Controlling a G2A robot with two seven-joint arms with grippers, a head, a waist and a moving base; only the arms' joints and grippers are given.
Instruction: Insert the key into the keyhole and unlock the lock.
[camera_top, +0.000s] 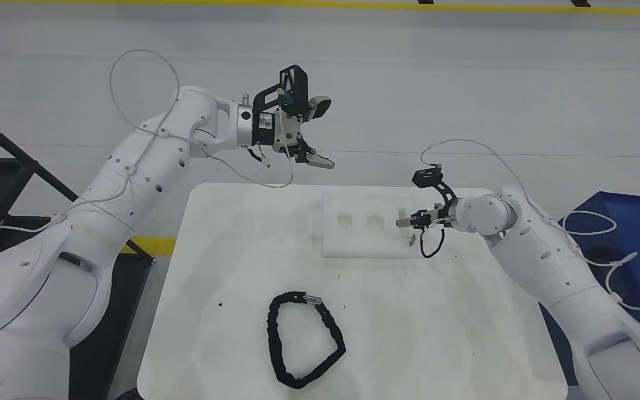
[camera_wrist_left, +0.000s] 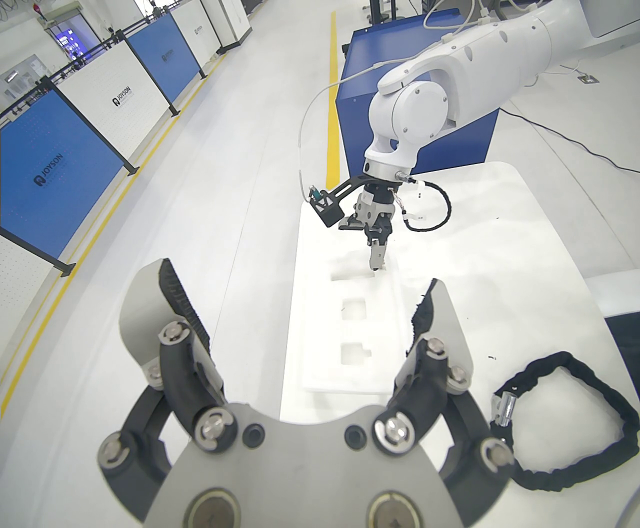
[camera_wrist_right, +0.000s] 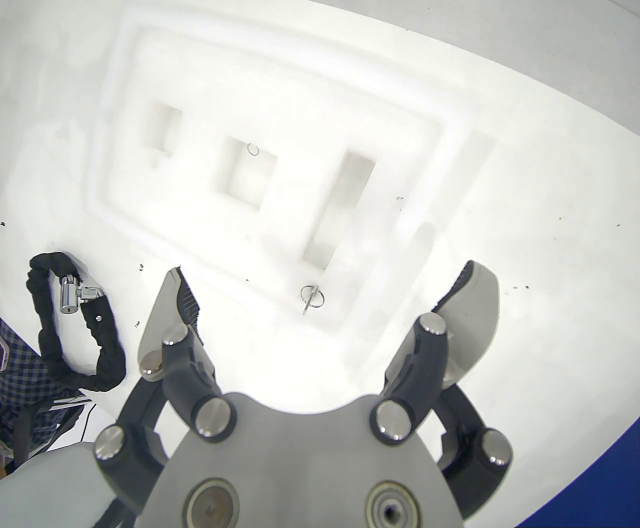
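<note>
A black chain lock lies looped on the white table near the front, its silver cylinder facing up. The small key on a ring rests on the white foam tray, beside the long pocket. My right gripper hovers open just above the key, over the tray's right end. My left gripper is held high beyond the table's far edge, open and empty. From there the chain lock and the right gripper are both in sight.
The foam tray has three pockets; a small loose ring lies in the middle one. A blue cabinet stands beyond the table's right side. Bare tabletop lies between tray and chain.
</note>
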